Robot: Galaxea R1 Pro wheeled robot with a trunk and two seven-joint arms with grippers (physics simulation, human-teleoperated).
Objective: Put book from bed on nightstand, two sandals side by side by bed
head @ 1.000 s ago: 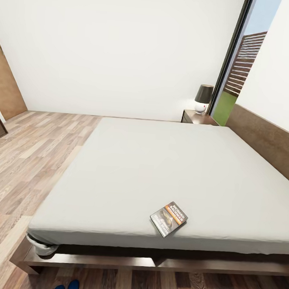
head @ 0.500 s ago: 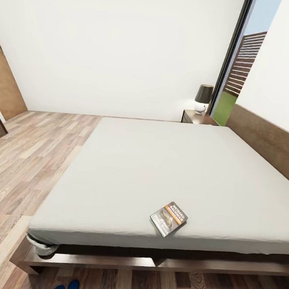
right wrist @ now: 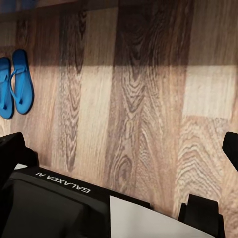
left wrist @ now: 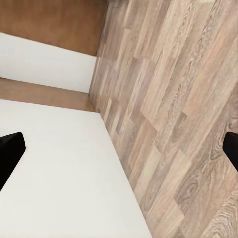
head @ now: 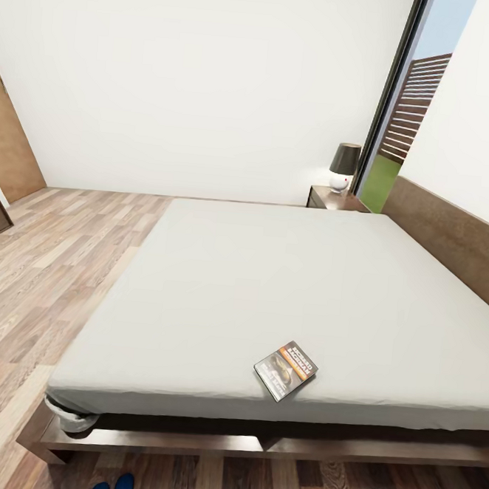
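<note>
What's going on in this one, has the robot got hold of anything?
No, nothing is held. The book lies flat on the bed near its front edge. The two sandals lie side by side on the wood floor by the bed. Both grippers are open over the floor. A nightstand with a lamp stands at the far corner.

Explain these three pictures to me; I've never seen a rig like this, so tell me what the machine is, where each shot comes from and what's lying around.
This is a simulated wheeled robot with two arms. The large picture comes from its head camera: a bed with a book lying near the mattress's front edge, a nightstand with a lamp at the far corner, and wood floor.

The other two come from cameras near each gripper. The left gripper looks at floor and a white surface. The right gripper looks down at the floor, where two blue sandals lie side by side. Both grippers are open, holding nothing.
</note>
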